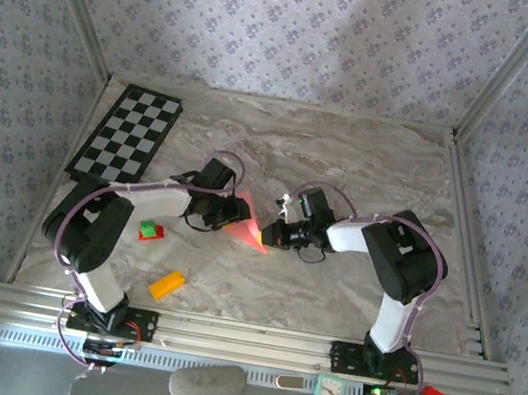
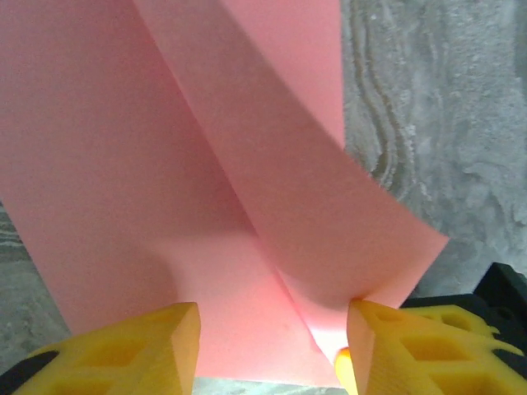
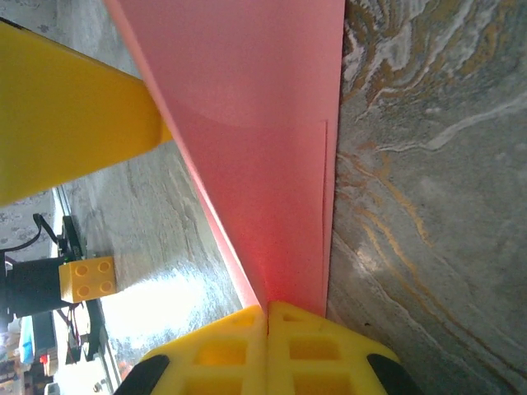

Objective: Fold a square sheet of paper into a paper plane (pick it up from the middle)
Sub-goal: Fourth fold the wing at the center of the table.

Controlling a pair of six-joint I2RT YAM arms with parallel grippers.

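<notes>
Toward the near edge of the table [image 1: 371, 165], left of the middle, lie an orange block [image 1: 166, 285] and, a little further in, a red-and-green block [image 1: 150, 231]. Both sit apart from the work, though a wide swing of the left arm could knock them. At the middle of the table the pink paper [image 3: 255, 123], already folded into a narrow pointed shape, is held between the two arms; I cannot tell whether its lower edge touches the surface. The right gripper [image 3: 268, 317] has its fingers pressed together on the paper's narrow end, and that one pinch seems to carry the piece. The left gripper [image 2: 272, 350] stands spread, its yellow fingers on either side of the wide end, where one flap curls loose from the layer beneath. The main risk, as I judge it, is that the left gripper closes while that flap is bowed. That would press in a crooked crease or crumple the layers instead of flattening them along the centre fold. If the arms pull apart or the left one twists, the thin paper could tear at the pinch or slip out and drop. Near the far left corner lies a chequered board [image 1: 128, 134], out of harm's way.
</notes>
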